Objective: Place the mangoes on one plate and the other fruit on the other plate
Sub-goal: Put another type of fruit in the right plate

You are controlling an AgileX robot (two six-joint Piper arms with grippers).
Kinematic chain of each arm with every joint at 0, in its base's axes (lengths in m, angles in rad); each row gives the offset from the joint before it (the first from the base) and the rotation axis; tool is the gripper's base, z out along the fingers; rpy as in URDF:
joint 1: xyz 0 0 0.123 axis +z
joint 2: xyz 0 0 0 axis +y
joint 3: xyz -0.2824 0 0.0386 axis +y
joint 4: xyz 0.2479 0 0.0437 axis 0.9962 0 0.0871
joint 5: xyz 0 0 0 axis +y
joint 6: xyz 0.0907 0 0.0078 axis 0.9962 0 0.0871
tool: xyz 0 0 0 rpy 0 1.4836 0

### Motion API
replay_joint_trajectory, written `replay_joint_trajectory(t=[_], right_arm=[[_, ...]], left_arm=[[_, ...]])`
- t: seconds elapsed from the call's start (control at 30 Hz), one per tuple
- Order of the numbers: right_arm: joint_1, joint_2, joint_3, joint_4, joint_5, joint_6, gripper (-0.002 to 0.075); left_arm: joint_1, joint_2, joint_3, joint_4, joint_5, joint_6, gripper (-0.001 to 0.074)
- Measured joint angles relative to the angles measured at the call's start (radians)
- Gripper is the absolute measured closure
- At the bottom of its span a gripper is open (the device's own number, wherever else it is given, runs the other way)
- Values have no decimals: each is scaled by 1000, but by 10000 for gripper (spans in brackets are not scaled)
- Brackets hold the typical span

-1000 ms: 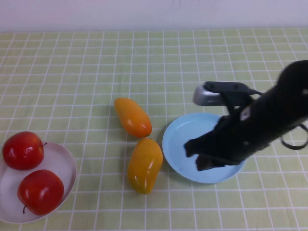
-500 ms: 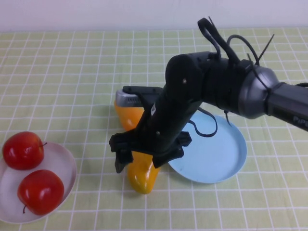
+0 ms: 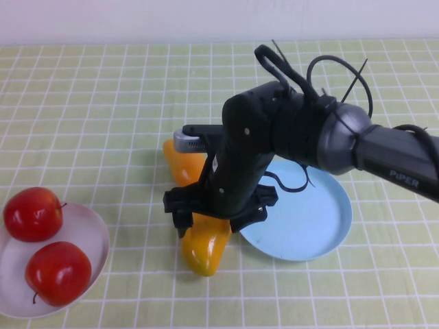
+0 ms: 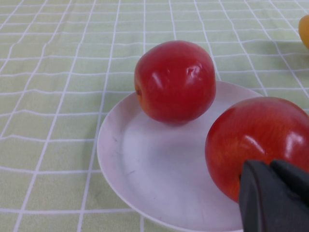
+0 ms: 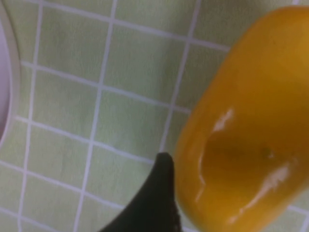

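Observation:
My right gripper (image 3: 214,221) hangs open astride the yellow mango (image 3: 204,247), one finger on each side of its upper end. In the right wrist view that mango (image 5: 246,135) fills much of the frame's right half beside one dark finger (image 5: 159,193). The orange mango (image 3: 180,164) lies just behind, half hidden by the arm. To the right sits the light blue plate (image 3: 315,226), with nothing on it. Both red apples (image 3: 32,214) (image 3: 58,272) rest on the white plate (image 3: 99,240) at the near left. My left gripper (image 4: 277,193) shows only in its wrist view, shut, beside the nearer apple (image 4: 256,140).
The green checked cloth covers the whole table. My right arm's bulk lies over the blue plate's left rim and the ground between the two mangoes. In the left wrist view a mango's tip (image 4: 305,29) shows beyond the white plate (image 4: 140,169).
My right arm swung from over the blue plate leftward to the yellow mango, then settled lower around it. The fruits and plates have not moved.

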Motion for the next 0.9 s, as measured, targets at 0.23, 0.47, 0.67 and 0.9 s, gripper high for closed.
replay_joint_trajectory(t=[0.23, 0.47, 0.67, 0.9], right_arm=[[0, 59, -43, -2, -15, 2, 45], [0, 160, -143, -14, 35, -5, 46], [0, 189, -168, -24, 75, -38, 134], [0, 184, -188, -50, 147, -43, 178]], left_arm=[[0, 0, 0, 0, 0, 0, 737], [0, 0, 0, 0, 0, 0, 737], [0, 0, 0, 0, 0, 0, 737], [0, 0, 0, 0, 0, 0, 737]])
